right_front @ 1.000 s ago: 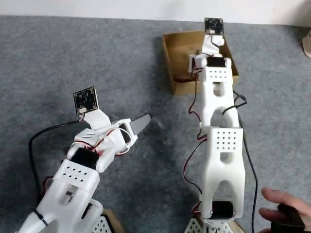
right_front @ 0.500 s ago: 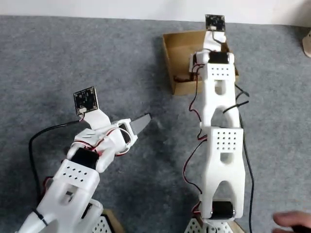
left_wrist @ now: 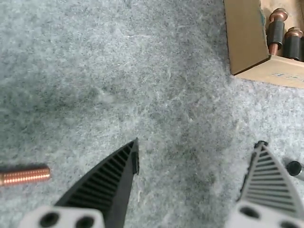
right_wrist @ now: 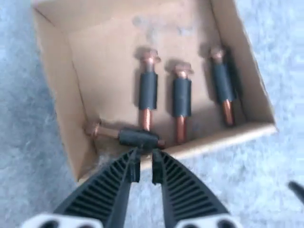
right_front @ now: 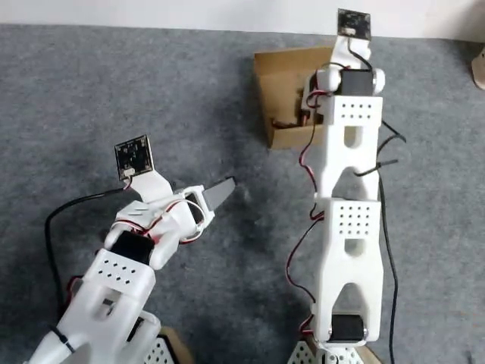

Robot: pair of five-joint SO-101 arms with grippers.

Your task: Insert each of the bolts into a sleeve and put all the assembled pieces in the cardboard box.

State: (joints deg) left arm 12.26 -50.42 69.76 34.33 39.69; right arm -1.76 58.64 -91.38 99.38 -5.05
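1. Four bolts in black sleeves (right_wrist: 148, 88) lay inside the cardboard box (right_wrist: 52, 85).
2. Three of them lay side by side. The fourth one (right_wrist: 135, 137) lay crosswise against the box wall nearest the right hand (right_wrist: 146, 159).
3. The right hand was just outside that wall. Its two fingers were nearly together with a thin gap, and it held nothing.
4. One bare bolt (left_wrist: 23, 175) lay on the grey tabletop (right_front: 114, 83), well away from the box. The picture edge cut it off, so only its threaded end showed.
5. The left hand (left_wrist: 197, 145) was spread wide over the tabletop and held nothing.
6. A small dark thing (left_wrist: 294, 168) lay beside one left finger, but it was too cut off to name.
7. From above, the right arm (right_front: 347, 152) hid part of the box.
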